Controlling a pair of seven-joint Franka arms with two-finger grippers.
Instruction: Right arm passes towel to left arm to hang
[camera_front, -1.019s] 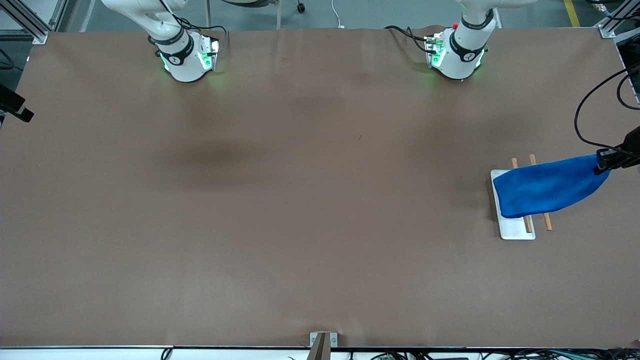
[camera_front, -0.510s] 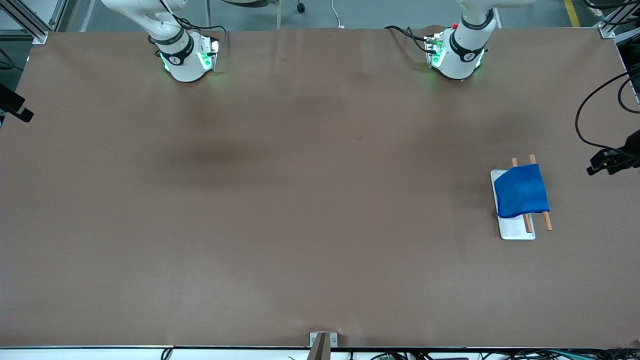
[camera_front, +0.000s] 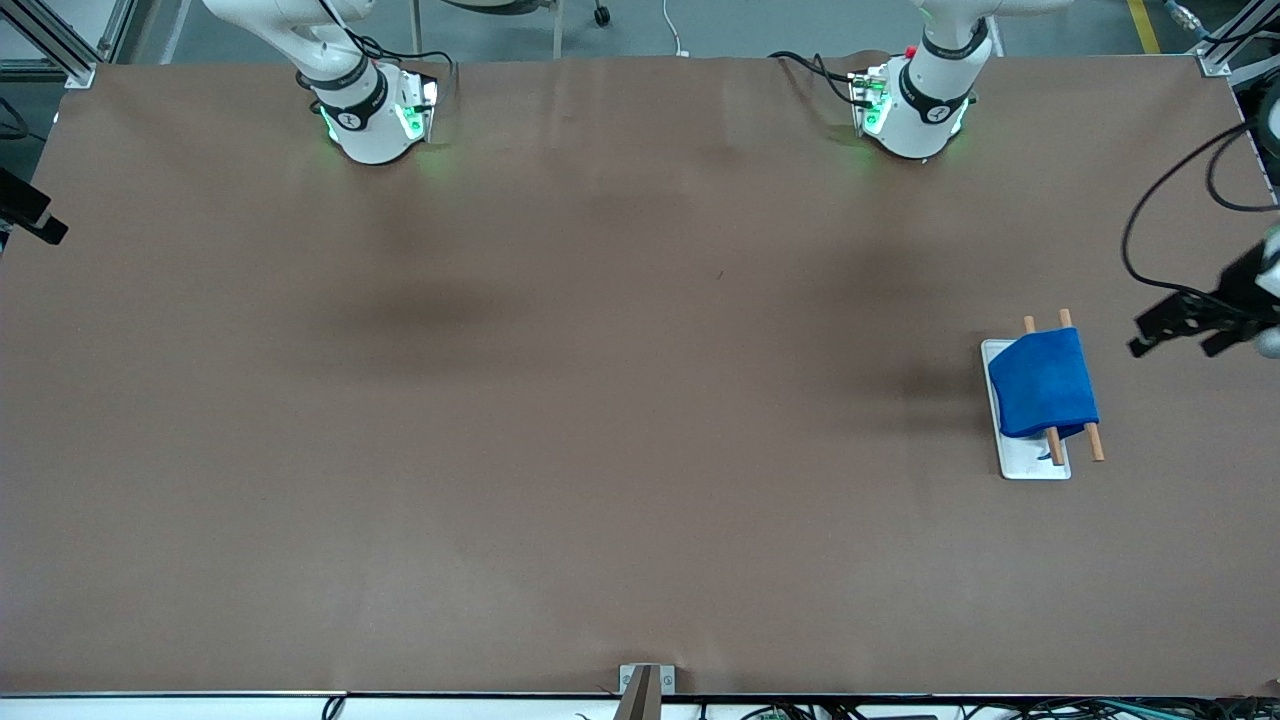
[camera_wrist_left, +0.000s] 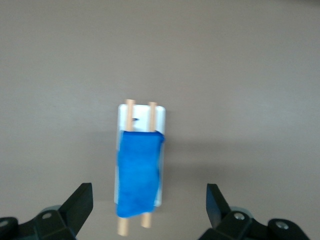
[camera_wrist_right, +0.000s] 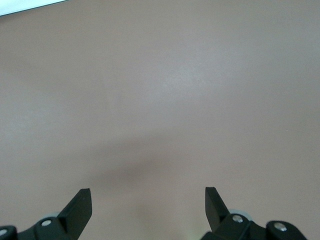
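The bright blue towel hangs draped over two wooden rods of a small rack with a white base, toward the left arm's end of the table. It also shows in the left wrist view, on the rack's white base. My left gripper is open and empty, up in the air beside the rack, apart from the towel; its own view looks down on the rack. My right gripper is open and empty over bare brown table; it is partly in the front view, at the left edge.
The right arm's base and the left arm's base stand at the table's edge farthest from the front camera. A black cable loops above the left gripper. A metal bracket sits at the near edge.
One second ago my left gripper held the towel's end stretched out past the rack. It let go, the towel dropped onto the rods, and the gripper has shifted slightly toward the rack.
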